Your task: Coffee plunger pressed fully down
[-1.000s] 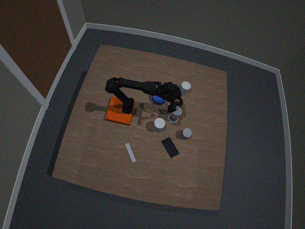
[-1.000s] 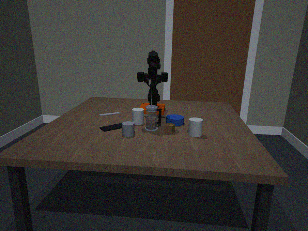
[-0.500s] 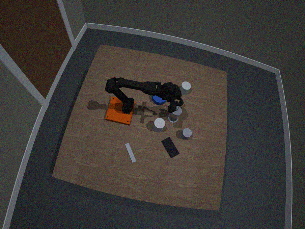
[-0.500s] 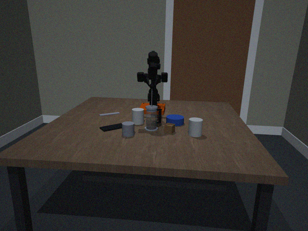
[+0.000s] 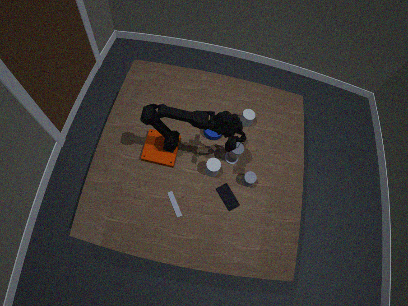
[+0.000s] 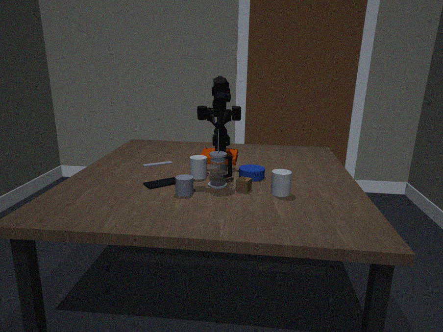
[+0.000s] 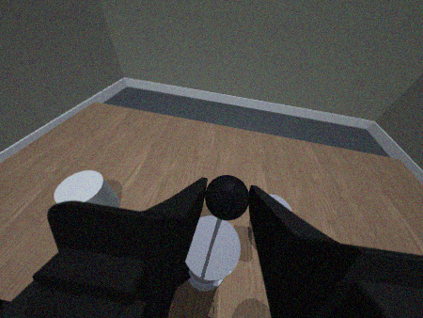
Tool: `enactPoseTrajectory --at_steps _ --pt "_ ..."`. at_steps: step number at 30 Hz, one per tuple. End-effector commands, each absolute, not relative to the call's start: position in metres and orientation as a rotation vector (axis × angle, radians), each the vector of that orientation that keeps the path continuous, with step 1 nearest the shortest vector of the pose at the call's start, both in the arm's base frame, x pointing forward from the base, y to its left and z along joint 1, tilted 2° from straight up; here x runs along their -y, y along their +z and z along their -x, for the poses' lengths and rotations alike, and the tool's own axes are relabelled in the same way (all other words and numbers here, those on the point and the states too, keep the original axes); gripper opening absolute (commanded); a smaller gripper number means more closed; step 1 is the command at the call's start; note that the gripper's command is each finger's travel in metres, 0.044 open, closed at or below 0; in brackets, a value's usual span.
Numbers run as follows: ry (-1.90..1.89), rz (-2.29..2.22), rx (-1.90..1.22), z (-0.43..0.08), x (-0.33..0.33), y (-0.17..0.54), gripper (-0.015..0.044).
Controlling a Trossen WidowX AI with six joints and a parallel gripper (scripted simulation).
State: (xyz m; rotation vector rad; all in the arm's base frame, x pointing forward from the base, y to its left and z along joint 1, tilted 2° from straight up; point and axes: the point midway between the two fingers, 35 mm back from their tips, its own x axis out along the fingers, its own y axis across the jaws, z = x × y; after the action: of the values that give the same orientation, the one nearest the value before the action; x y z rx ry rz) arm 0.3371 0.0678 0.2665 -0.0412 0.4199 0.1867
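The coffee press (image 5: 232,160) (image 6: 217,173) stands upright on the table, a clear glass with a pale lid (image 6: 217,154) (image 7: 229,249) and a black handle (image 6: 230,166) at its side. A thin rod (image 6: 218,139) (image 7: 211,249) rises from the lid to the round black plunger knob (image 6: 219,125) (image 7: 227,198), so the plunger is up, well above the lid. My gripper (image 5: 237,140) (image 6: 219,124) (image 7: 227,186) is shut on the knob, one finger on each side. In the top view the fingers hide most of the knob.
White cups (image 5: 213,164) (image 5: 248,114) (image 6: 281,182) stand near the press, with a smaller grey cup (image 5: 250,178) (image 6: 184,185). A blue round container (image 6: 252,173) and a wooden cube (image 6: 243,184) sit on its handle side. A black slab (image 5: 227,197) and a pale bar (image 5: 174,204) lie farther off.
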Motion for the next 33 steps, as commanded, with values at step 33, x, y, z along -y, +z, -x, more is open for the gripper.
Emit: enactPoseTrajectory --at_steps 33 --pt "0.186 0.053 -0.471 -0.346 -0.069 0.188 0.0125"
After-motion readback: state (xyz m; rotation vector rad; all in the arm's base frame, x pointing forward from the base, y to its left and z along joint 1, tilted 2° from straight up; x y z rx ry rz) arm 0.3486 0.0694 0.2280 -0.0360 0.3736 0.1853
